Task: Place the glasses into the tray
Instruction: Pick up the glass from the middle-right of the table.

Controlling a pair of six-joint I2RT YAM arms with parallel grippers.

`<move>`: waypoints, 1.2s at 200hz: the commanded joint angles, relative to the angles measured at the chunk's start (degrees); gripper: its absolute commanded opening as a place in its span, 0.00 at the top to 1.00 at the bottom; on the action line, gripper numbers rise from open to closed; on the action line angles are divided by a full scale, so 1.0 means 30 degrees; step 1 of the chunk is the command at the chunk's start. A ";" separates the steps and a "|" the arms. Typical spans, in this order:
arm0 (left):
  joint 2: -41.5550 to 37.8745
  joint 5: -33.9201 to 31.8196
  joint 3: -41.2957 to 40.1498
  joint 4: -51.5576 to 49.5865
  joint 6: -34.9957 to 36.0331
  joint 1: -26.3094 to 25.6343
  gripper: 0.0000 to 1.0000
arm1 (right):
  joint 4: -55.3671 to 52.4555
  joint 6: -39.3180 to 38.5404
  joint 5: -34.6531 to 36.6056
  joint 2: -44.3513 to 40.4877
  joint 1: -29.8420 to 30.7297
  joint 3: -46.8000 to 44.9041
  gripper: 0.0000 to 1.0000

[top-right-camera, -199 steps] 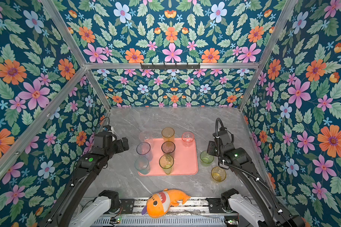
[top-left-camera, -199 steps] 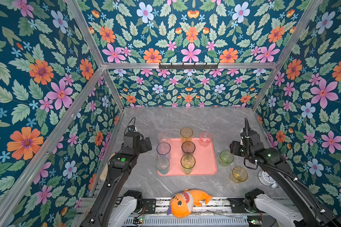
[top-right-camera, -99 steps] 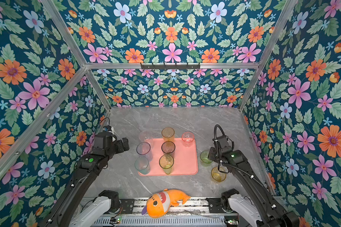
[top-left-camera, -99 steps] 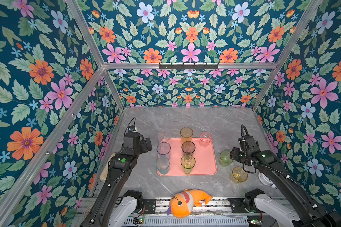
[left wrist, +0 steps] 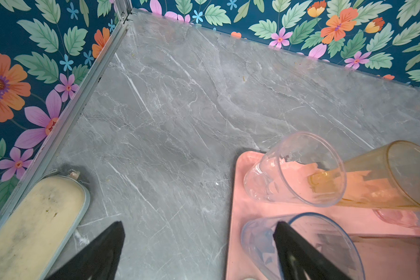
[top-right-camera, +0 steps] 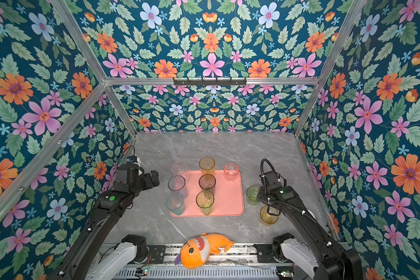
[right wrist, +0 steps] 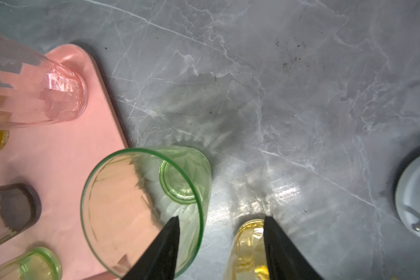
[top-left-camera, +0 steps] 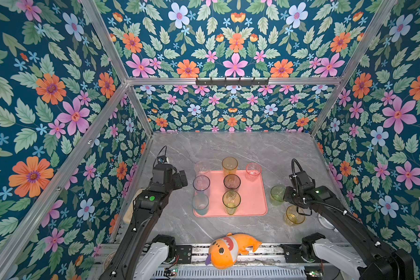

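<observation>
The salmon-pink tray (top-left-camera: 252, 194) (top-right-camera: 229, 196) carries several upright glasses: clear (top-left-camera: 201, 168), amber (top-left-camera: 229, 164), pink (top-left-camera: 253, 171), blue-grey (top-left-camera: 201, 183), smoke-grey (top-left-camera: 232, 181), teal (top-left-camera: 200, 204) and a tall green-yellow one (top-left-camera: 231, 201). Right of the tray, a short green glass (top-left-camera: 277, 194) (right wrist: 143, 194) and a yellow glass (top-left-camera: 294, 214) (right wrist: 250, 244) stand on the table. My right gripper (right wrist: 221, 219) (top-left-camera: 286, 195) is open. One finger hangs over the green glass's mouth, the other beside the yellow glass. My left gripper (left wrist: 199, 225) (top-left-camera: 183, 178) is wide open and empty, left of the tray.
A beige oblong dish (left wrist: 34, 223) lies along the left wall under my left arm. An orange plush toy (top-left-camera: 228, 247) sits at the table's front edge. A white round object (right wrist: 415, 201) lies near the right wall. Flowered walls close in three sides.
My right arm has dropped and drawn in onto the green glass, and its jaws have narrowed a little. The left arm has not moved.
</observation>
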 commanded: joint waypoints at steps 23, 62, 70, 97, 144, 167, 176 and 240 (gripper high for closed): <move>-0.0047 0.0006 -0.0001 0.0092 -0.0001 0.0002 0.01 | 0.1115 0.0258 -0.0099 0.0710 -0.0039 -0.0219 0.48; -0.0053 0.0008 -0.0030 0.0048 -0.0045 0.0008 0.01 | 0.1700 0.0139 -0.0300 0.1382 -0.0053 -0.0181 0.55; -0.0058 -0.0006 -0.0036 0.0062 -0.0045 0.0006 0.01 | 0.1814 0.0084 -0.0342 0.1494 -0.0065 -0.0181 0.55; -0.0054 -0.0003 -0.0045 0.0061 -0.0044 0.0004 0.01 | 0.2041 0.0019 -0.0415 0.1744 -0.0068 -0.0152 0.59; 0.0014 0.0008 -0.0041 0.0091 -0.0034 0.0024 0.01 | 0.2257 -0.0129 -0.0396 0.2126 -0.0069 -0.0181 0.66; 0.0045 0.0012 -0.0088 0.0092 -0.0041 0.0028 0.01 | 0.2421 -0.0180 -0.0451 0.2331 -0.0068 -0.0183 0.70; 0.0001 0.0022 -0.0114 0.0084 -0.0067 0.0002 0.01 | 0.2498 -0.0244 -0.0491 0.2411 -0.0068 -0.0159 0.73; -0.0114 -0.0003 -0.0117 -0.0054 -0.0066 0.0005 0.01 | 0.2622 -0.0551 -0.0554 0.3153 -0.0068 0.0616 0.85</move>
